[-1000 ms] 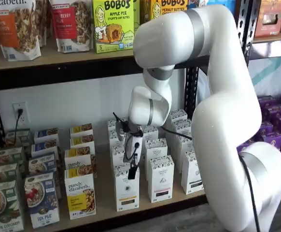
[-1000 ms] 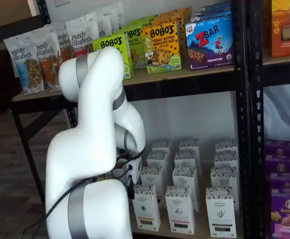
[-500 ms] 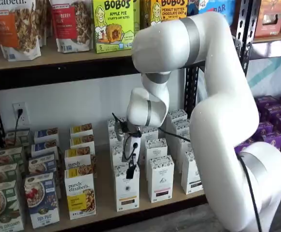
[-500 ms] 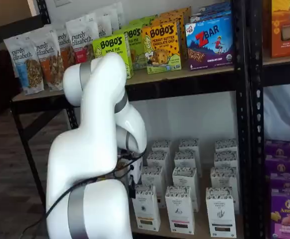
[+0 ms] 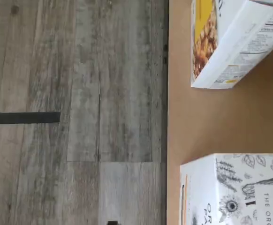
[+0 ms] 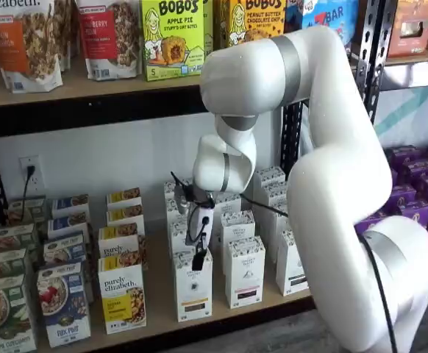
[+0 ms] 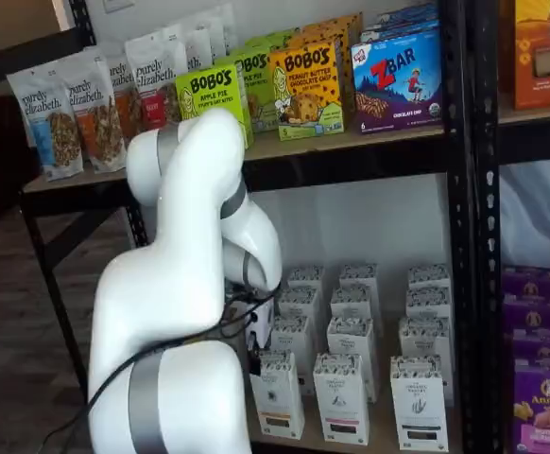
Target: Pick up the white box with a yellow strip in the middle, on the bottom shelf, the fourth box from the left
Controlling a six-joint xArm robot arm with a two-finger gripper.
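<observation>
Gripper poised over the white box at the shelf front

Wrist view: the white box [image 5: 235, 190] is seen on the bottom shelf [image 5: 207, 122]. Shelf views — the gripper [image 6: 198, 259] is set just above the box top; finger spacing cannot be told.

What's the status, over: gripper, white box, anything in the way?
Gripper just above white box, finger state unclear. Box upright on bottom shelf. Nothing between them.

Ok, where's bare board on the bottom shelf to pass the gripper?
Bare wood on the bottom shelf lies between the purely elizabeth box and the white box; the wrist view shows that gap too. Behind, the white cartons stand crowded. The gripper hangs at the white box's top.
</observation>
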